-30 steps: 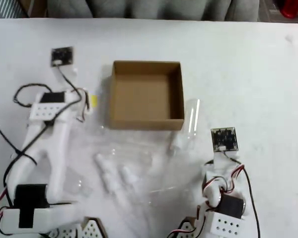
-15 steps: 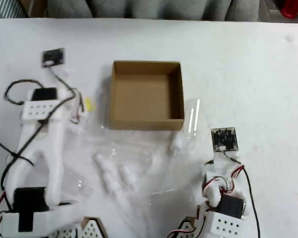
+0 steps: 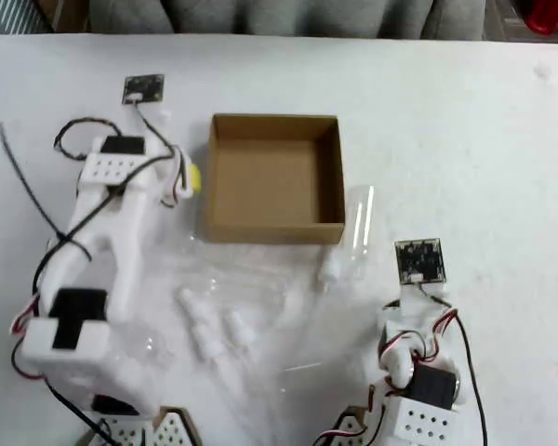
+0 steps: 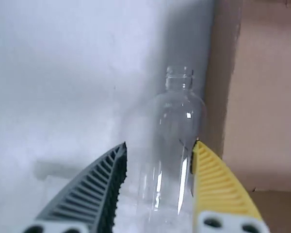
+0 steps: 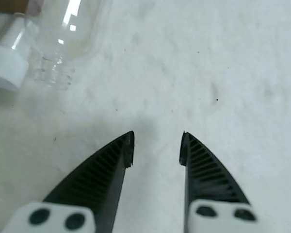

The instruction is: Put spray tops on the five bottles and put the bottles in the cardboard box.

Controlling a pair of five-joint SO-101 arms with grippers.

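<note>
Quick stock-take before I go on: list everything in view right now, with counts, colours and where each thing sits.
Open cardboard box: one, brown, table centre, empty.
Clear plastic bottles: one right of the box; one without a top beside the box's left wall; more overlapping in front of the box, count unclear.
White spray tops: three loose, front-left of the box; one by the right bottle's neck.
Table: one, white.
Left gripper: grey and yellow, at the topless bottle.
Right gripper: black, open, over bare table.
</note>
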